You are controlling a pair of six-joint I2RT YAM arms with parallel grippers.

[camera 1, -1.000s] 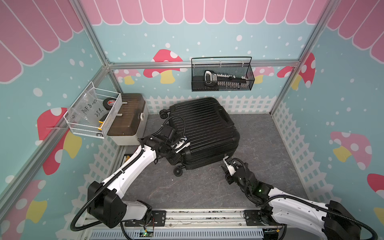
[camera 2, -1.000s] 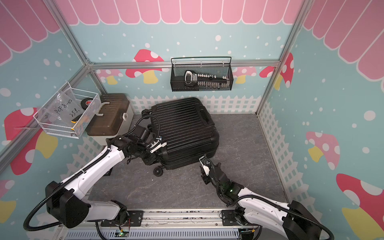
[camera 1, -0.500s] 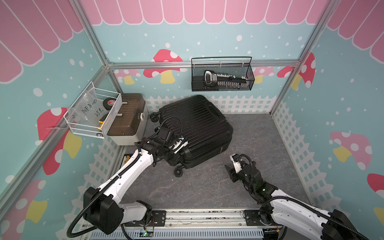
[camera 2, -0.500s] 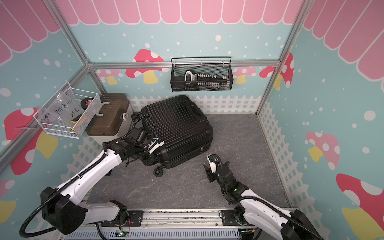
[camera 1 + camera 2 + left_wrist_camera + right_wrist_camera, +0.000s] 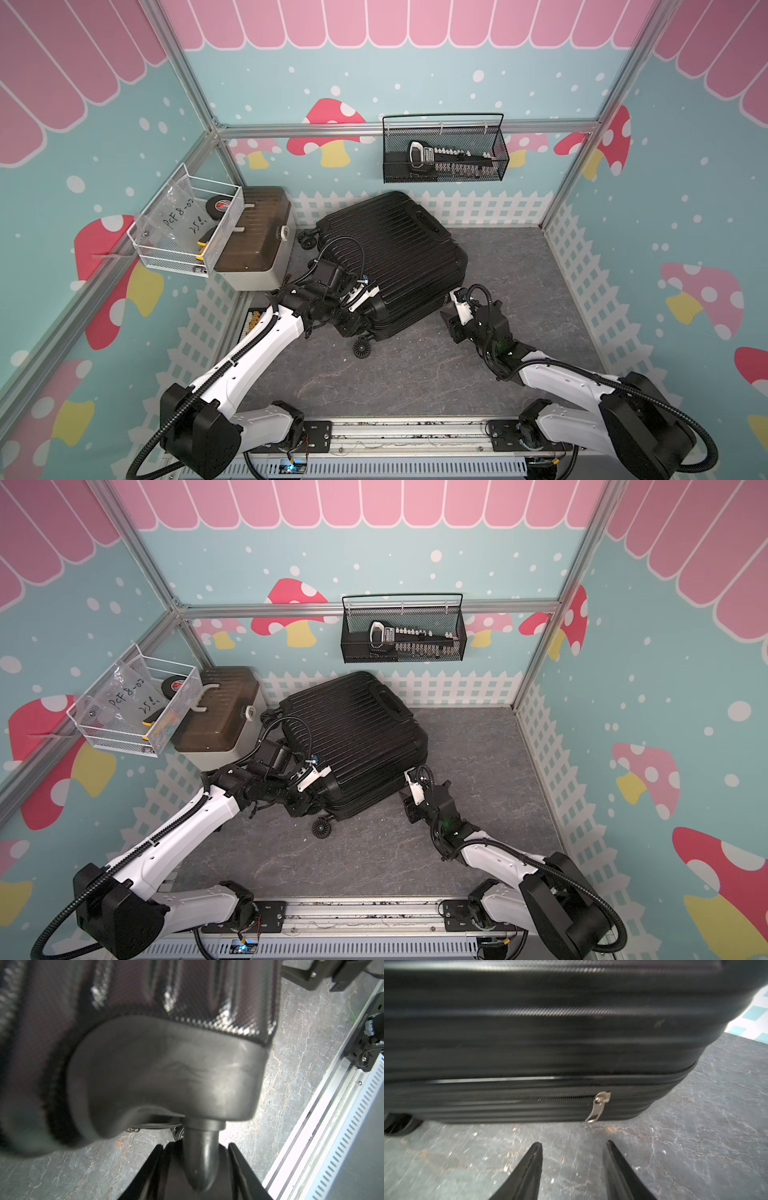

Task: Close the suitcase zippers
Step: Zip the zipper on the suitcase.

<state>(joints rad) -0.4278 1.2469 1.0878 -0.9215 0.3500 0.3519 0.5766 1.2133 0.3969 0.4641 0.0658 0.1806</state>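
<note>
suitcase (image 5: 395, 253) caster (image 5: 200, 1159) pinched by left gripper (image 5: 193, 1146) — right gripper (image 5: 573, 1144) jaws spread before zipper pull (image 5: 596, 1109).

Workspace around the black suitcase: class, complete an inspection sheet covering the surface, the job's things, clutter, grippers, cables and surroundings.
Surface: grey marbled floor, scuffed with pale specks.
Job's things: suitcase lies flat; a silver zipper pull hangs on its side track; how far it is zipped cannot be told.
Clutter: beige box beside the suitcase; white wire basket and black mesh basket hang on the walls, holding small items.
Grippers: left gripper closed around a corner caster; right gripper open, short of the pull.
Cables: black conduit loops from the left wrist above the suitcase shell.
Surroundings: mushroom-print walls, white fence trim, metal rail in front.
</note>
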